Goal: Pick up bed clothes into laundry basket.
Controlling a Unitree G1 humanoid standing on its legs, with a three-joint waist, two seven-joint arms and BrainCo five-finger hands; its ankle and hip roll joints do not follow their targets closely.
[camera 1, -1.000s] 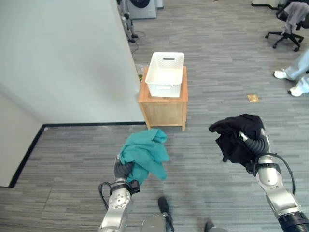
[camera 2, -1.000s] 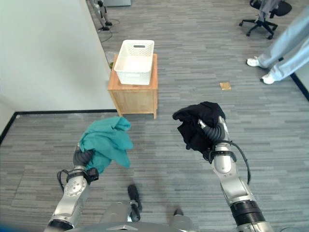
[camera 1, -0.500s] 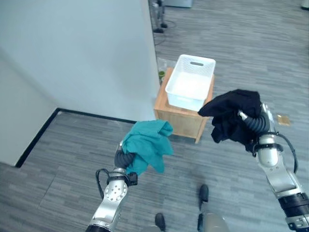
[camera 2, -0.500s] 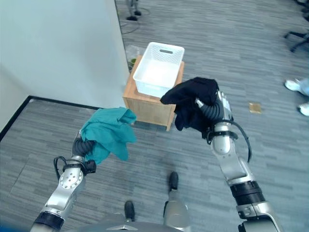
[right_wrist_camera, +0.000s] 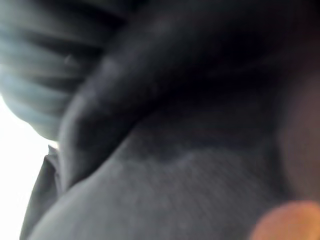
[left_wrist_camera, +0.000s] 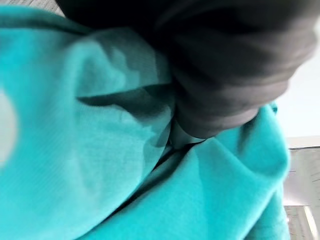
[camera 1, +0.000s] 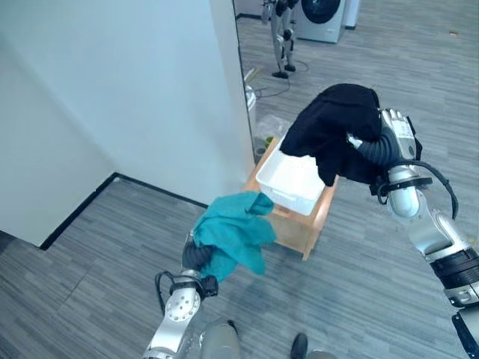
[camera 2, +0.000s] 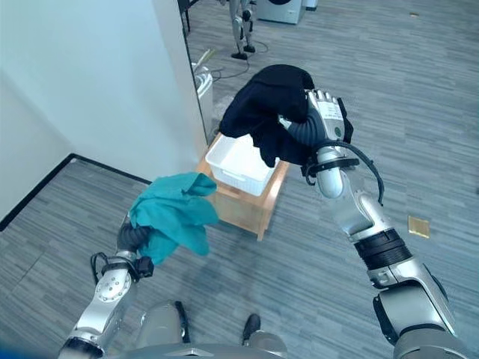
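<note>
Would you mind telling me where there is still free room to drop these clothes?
The white basket on the wooden stand looks empty. The black garment on the right hand hangs above its far end; the teal garment over the left hand is short of its near corner.

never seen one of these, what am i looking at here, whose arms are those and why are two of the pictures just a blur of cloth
Those are the arms of a two-legged humanoid robot. The two wide pictures come from the two eyes of a camera on its head, looking down at the floor ahead. The left hand, low in those views, carries a teal garment. The right hand is raised with a black garment draped over it, above a white laundry basket that stands on a small wooden cabinet next to a white wall. The two blurry pictures come from cameras on each wrist, so close that the teal and black cloth cover them. The fingers are hidden in the cloth.
</note>
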